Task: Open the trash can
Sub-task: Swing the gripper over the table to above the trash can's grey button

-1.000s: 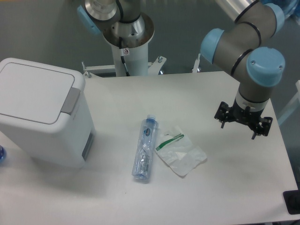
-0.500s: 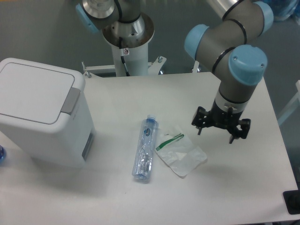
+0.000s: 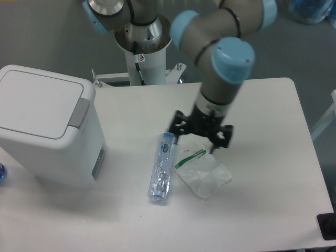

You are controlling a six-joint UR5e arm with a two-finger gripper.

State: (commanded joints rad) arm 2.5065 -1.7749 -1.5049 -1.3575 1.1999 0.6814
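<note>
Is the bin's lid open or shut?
Shut: the lid lies flat on the bin, and the hand is well away from it.

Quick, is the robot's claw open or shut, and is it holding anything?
Gripper: open, holding nothing, above the table near the plastic bottle and the wrapper; far from the trash can, lid shut.

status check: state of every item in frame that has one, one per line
trash can: lid shut, upright at the table's left.
grey push-tab: untouched, nothing on it.
plastic bottle: lying on its side, looks empty.
plastic wrapper: crumpled, lying flat beside the bottle.
pincer: open, empty, above the bottle top and wrapper, well right of the trash can.
</note>
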